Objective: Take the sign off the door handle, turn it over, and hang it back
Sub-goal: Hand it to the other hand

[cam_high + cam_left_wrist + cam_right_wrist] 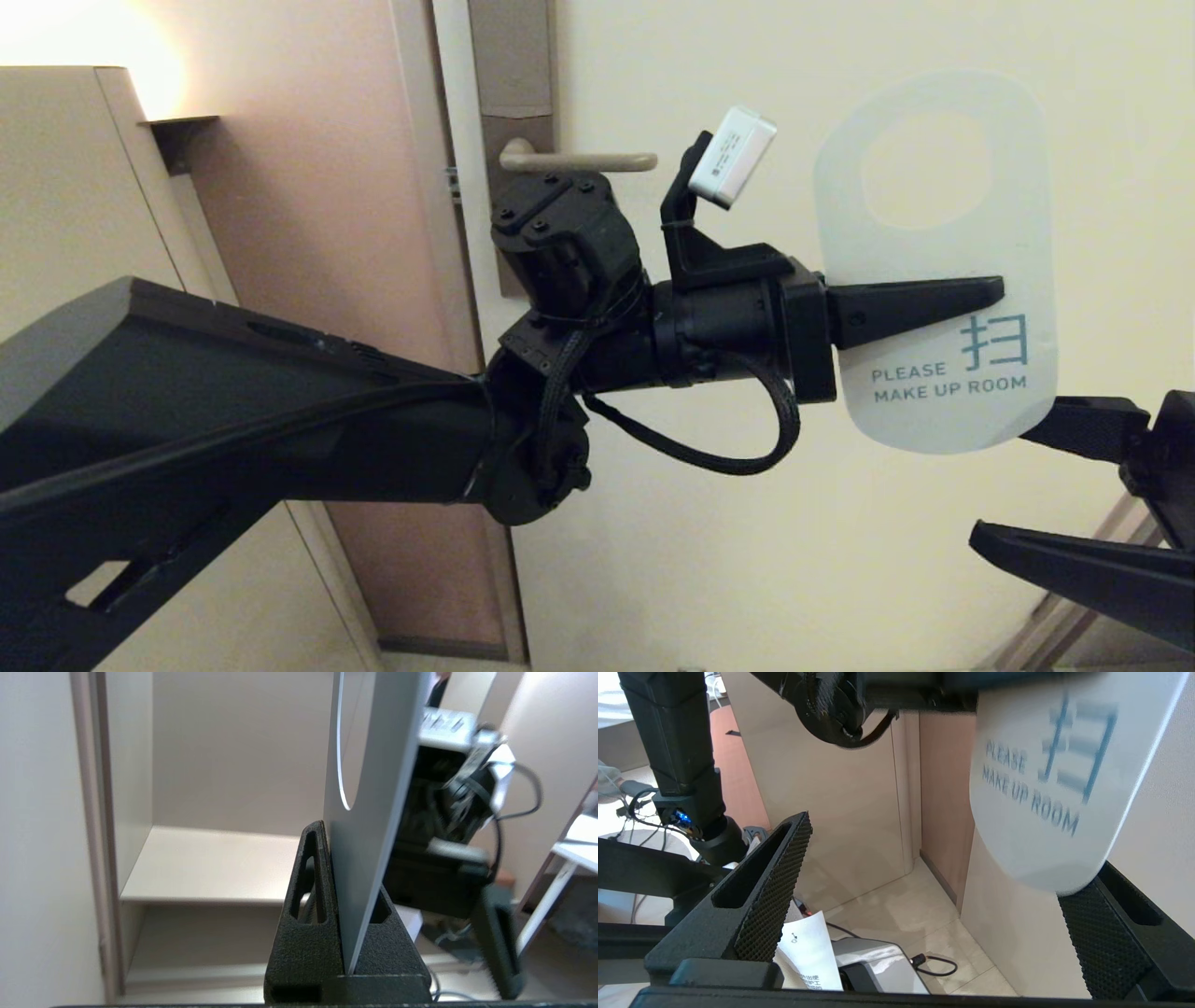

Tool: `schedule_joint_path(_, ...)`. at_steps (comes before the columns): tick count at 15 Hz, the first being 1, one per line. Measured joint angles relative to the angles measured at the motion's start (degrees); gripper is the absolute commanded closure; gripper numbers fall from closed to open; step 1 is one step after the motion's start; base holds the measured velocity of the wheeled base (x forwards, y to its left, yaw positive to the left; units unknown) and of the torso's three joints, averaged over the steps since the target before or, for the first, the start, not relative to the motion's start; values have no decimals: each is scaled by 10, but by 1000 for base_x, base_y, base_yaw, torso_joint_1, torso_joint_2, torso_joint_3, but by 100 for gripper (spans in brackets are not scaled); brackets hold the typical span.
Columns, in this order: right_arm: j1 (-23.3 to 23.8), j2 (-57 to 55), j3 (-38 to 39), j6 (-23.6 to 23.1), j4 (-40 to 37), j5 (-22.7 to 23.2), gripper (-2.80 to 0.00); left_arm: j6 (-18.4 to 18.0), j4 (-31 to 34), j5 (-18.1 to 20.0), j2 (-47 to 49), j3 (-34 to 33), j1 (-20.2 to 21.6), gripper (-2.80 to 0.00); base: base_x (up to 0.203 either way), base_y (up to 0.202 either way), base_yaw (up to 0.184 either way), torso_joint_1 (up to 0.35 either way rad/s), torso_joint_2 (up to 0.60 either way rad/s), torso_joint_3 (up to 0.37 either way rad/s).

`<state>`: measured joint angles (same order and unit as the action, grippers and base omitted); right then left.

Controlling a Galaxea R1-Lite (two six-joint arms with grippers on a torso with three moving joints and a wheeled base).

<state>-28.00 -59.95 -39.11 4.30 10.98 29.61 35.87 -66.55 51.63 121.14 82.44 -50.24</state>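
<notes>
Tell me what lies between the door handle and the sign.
Only bare door and the small white camera on the left arm's wrist, seen in the head view: handle, sign.

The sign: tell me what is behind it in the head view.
Behind the sign, held by the left gripper, only the cream door shows, also through its oval hole. One right gripper finger tucks behind its lower edge. Its other face is hidden.

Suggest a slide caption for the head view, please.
Left gripper holds the sign off the door handle; open right gripper waits below.
</notes>
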Motion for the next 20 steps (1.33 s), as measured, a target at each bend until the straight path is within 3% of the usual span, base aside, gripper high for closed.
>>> schedule_joint_path(3,0,2,2,10,0,-1,-280,20,-32,0,6,1,-3,0,0,0,0,0,0,0)
schedule_joint_path(9,1,11,16,16,0,-24,-280,24,-33,4,11,-2,-9,0,0,0,0,0,0,0)
schedule_joint_path(14,2,14,17,70,16,-28,-280,45,-33,8,10,-3,-9,0,0,0,0,0,0,0)
schedule_joint_path(20,1,14,18,71,18,-27,-280,52,-34,7,10,-3,-8,0,0,0,0,0,0,0)
